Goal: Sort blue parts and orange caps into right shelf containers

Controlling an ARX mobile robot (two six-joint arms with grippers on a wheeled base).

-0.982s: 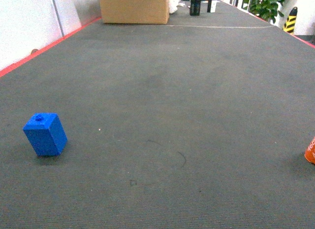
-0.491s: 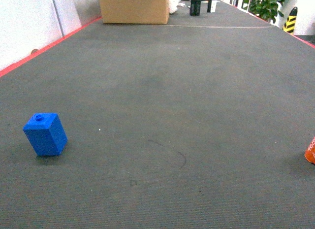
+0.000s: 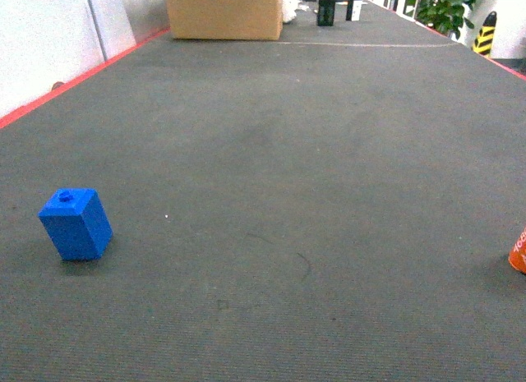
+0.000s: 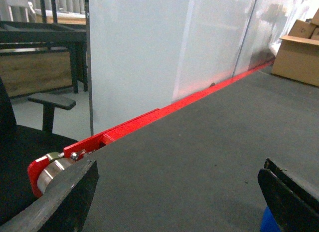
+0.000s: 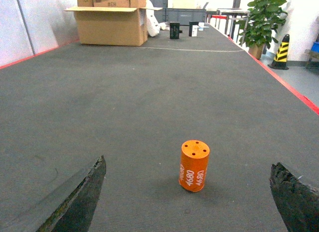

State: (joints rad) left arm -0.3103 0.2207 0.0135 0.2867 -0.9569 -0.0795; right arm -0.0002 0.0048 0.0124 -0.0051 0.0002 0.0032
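Blue part (image 3: 76,224) sits on the dark grey ribbed mat (image 3: 279,177), near-left in the head view, tilted a bit, with a small round hole in its top face. In the left wrist view only a sliver of that block shows at the bottom right edge, just beside the right-hand fingertip. Orange cap (image 5: 194,165) stands upright on the mat, a short cylinder with small holes on top and white "4680" lettering down the side. In the head view it is cut off at the right edge (image 3: 519,252), well apart from the blue block.

Left gripper (image 4: 177,194): jaws spread wide, nothing between them, high over the mat next to the red border strip (image 4: 164,109) and white wall panel (image 4: 149,47).

Right gripper (image 5: 187,194): jaws spread wide, the orange cap roughly centred ahead of the gap, not touched by either fingertip.

Far end of the mat: cardboard box (image 3: 223,12), two small dark and white boxes (image 3: 339,8), potted plant (image 5: 263,20), yellow-black striped cone (image 5: 280,51). Black office chair (image 4: 30,142) at the left in the left wrist view.
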